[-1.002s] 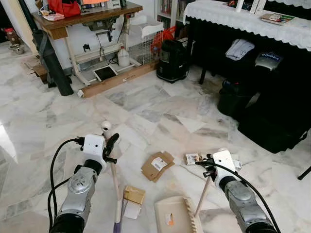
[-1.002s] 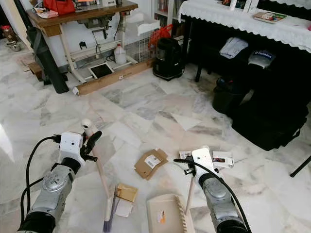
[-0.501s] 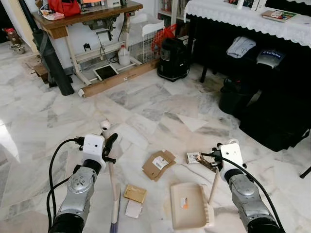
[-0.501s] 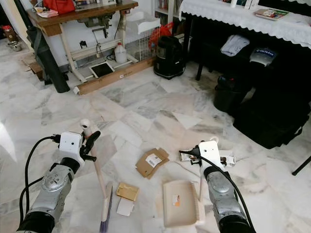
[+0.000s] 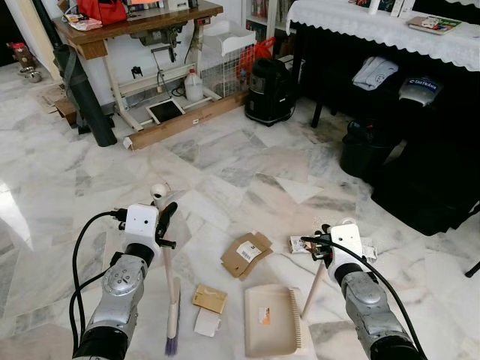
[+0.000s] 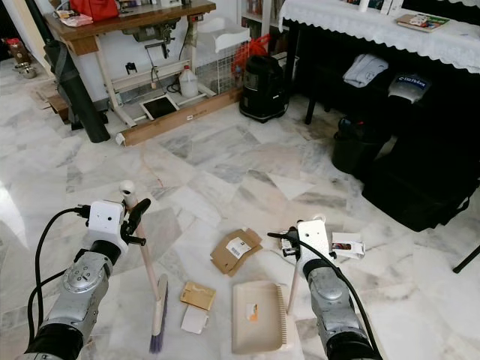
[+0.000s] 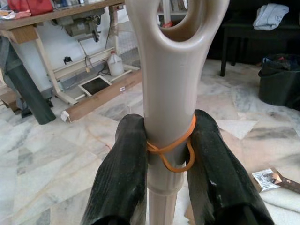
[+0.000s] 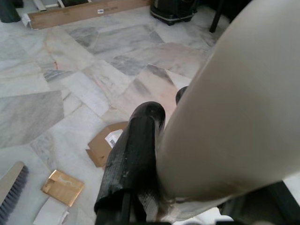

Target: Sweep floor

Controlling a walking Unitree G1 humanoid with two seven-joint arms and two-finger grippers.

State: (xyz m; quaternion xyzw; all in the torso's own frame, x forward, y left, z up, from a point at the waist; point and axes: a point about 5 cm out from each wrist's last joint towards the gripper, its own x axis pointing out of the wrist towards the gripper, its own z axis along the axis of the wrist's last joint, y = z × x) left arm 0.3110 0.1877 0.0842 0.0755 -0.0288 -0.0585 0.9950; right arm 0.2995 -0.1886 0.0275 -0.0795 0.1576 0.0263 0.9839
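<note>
Left gripper (image 7: 168, 154) clamps the broom (image 5: 172, 300) handle, bristles grounded beside the cardboard scraps (image 5: 246, 253). Right gripper (image 5: 324, 247) grasps the dustpan (image 5: 270, 330) handle, pan flat to receive sweepings.

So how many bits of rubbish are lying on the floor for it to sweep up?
4: a cardboard piece in the middle, a brown scrap and white paper beside the broom, a small packet past the right tool. More may be hidden.

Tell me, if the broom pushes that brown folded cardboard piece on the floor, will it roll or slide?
The cardboard piece looks flat and thin, so it would probably slide, not roll. It seems light, and the marble floor looks glossy, so it may skid past the dustpan.
</note>
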